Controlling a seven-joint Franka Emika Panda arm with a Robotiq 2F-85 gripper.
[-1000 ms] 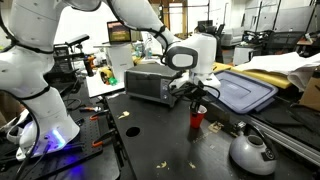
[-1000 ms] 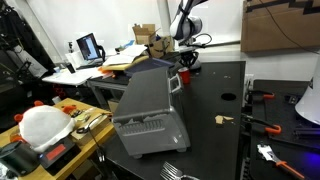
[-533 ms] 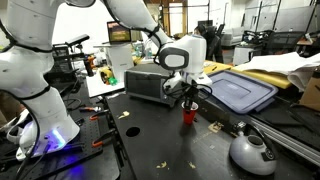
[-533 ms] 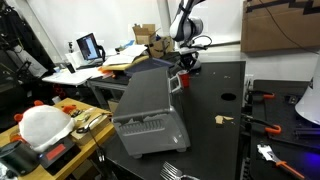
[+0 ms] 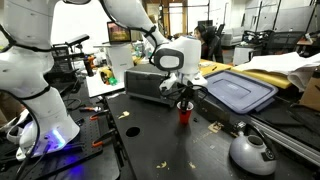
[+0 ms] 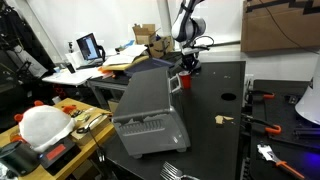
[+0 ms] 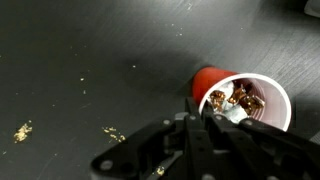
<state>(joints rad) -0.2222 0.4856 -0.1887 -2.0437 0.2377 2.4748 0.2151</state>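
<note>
Fingers (image 7: 205, 113) pinch rim of red cup (image 7: 208, 78) (gold-wrapped pieces (image 7: 245, 100) inside).

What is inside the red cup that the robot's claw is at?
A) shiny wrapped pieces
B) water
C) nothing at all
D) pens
A: the wrist view looks into the red cup and shows shiny gold-brown wrapped pieces lying inside.
</note>
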